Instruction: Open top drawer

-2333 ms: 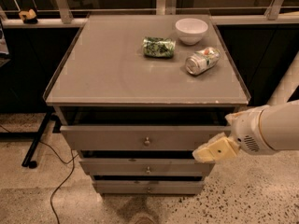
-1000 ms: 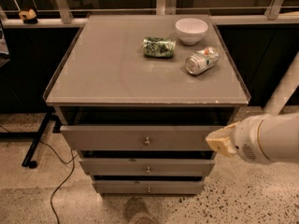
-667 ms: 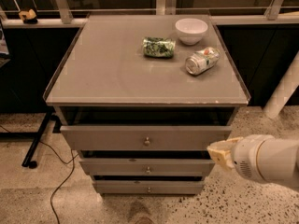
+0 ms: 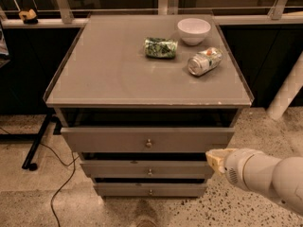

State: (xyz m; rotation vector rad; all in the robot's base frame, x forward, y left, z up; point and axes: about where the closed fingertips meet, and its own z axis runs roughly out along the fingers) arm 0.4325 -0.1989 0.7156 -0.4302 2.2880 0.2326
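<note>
The top drawer (image 4: pixel 118 139) sits right under the cabinet top (image 4: pixel 104 79), its wide grey front standing a little proud of the frame, with a dark gap showing above it. I'd call it partly open, not fully. Its small round knob (image 4: pixel 148 143) is bare; nothing holds it.

The gripper (image 4: pixel 215 159) hangs low at the right, just beside the drawer's lower right corner and level with the middle drawer (image 4: pixel 118 169) – well apart from the knob. Only its pale tip shows past the thick white arm (image 4: pixel 265 176), so whether it is clenched or released I cannot tell.

What worries me from here:
- If the arm swings left to reach the knob, its bulk could bump the front and shove the drawer back in
- At this height it could catch the middle drawer's knob (image 4: pixel 149 172) instead – the wrong drawer
- The knob is small and smooth-looking; a shallow grip would likely slip off on the pull
- A hard knock could shake the cabinet and set the soda can (image 4: pixel 204 61), lying on its side near the bowl (image 4: pixel 193 30), rolling
</note>
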